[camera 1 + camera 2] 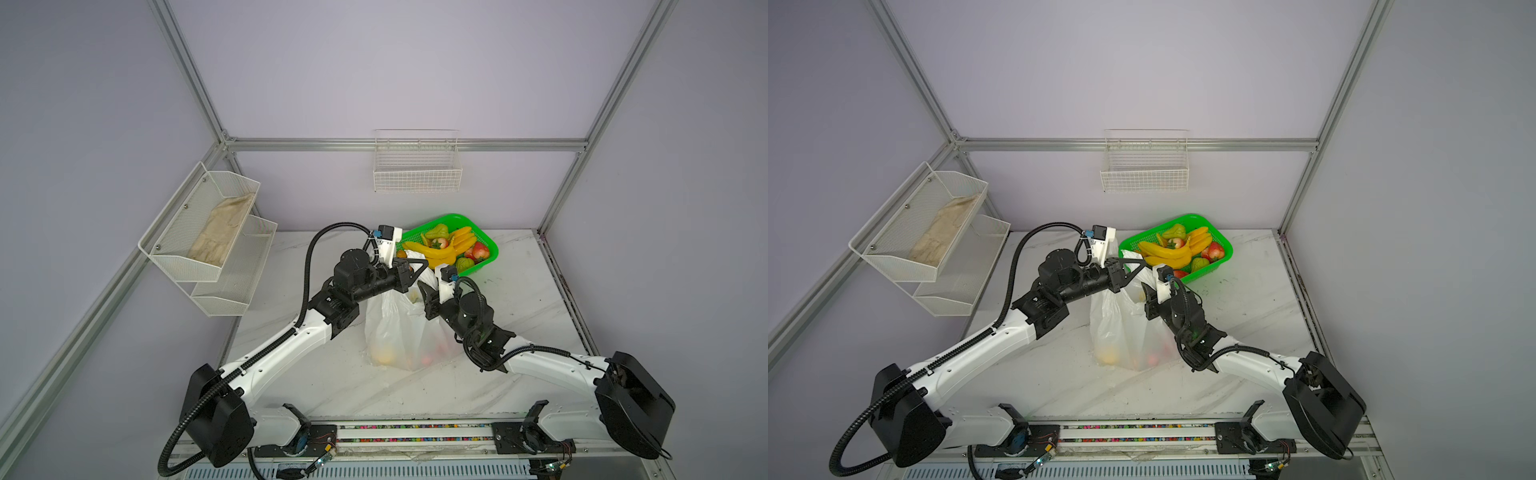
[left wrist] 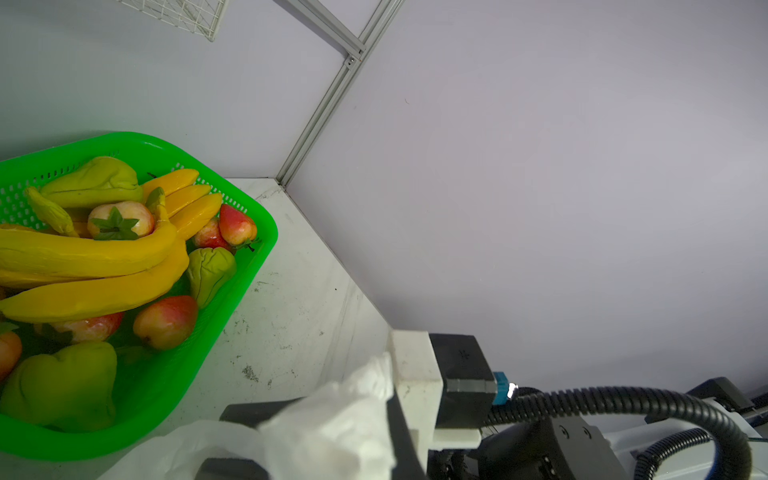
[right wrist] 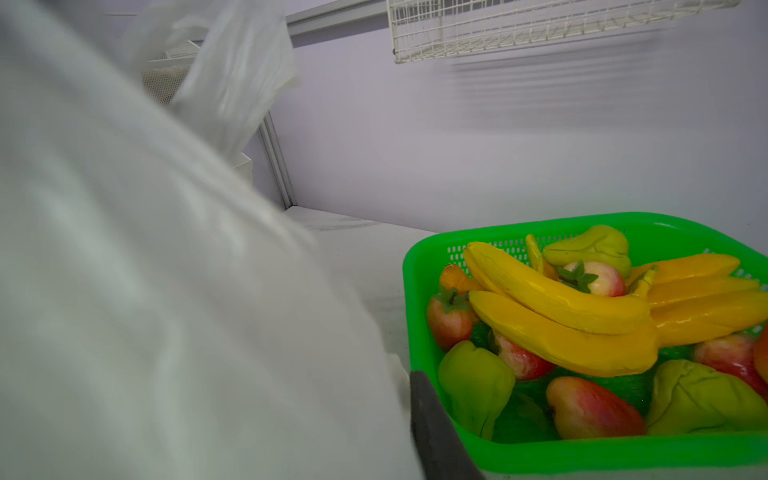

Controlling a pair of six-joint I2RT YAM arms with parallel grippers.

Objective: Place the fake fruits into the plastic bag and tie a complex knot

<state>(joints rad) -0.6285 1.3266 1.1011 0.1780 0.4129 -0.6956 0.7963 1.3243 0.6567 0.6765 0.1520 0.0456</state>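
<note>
The plastic bag [image 1: 395, 328] [image 1: 1117, 328] stands upright mid-table, white and thin. A yellow-orange fruit [image 1: 384, 355] and a red one [image 1: 432, 353] show through its lower part. My left gripper [image 1: 419, 270] [image 1: 1138, 266] is shut on the bag's bunched top [image 2: 332, 428] and holds it up. My right gripper [image 1: 426, 293] [image 1: 1148, 295] is at the bag's upper right edge. In the right wrist view the bag film [image 3: 166, 291] hides all but one dark finger [image 3: 432, 428]. More fake fruits, bananas [image 1: 432, 251] [image 2: 83, 257] [image 3: 561, 307], red apples and green pears, lie in the basket.
The green mesh basket [image 1: 492, 249] [image 1: 1225, 243] [image 2: 272, 232] [image 3: 582, 457] sits at the back right, just behind both grippers. A white mesh shelf with a beige cloth [image 1: 220, 237] hangs on the left wall. A wire basket [image 1: 417, 166] hangs on the back wall.
</note>
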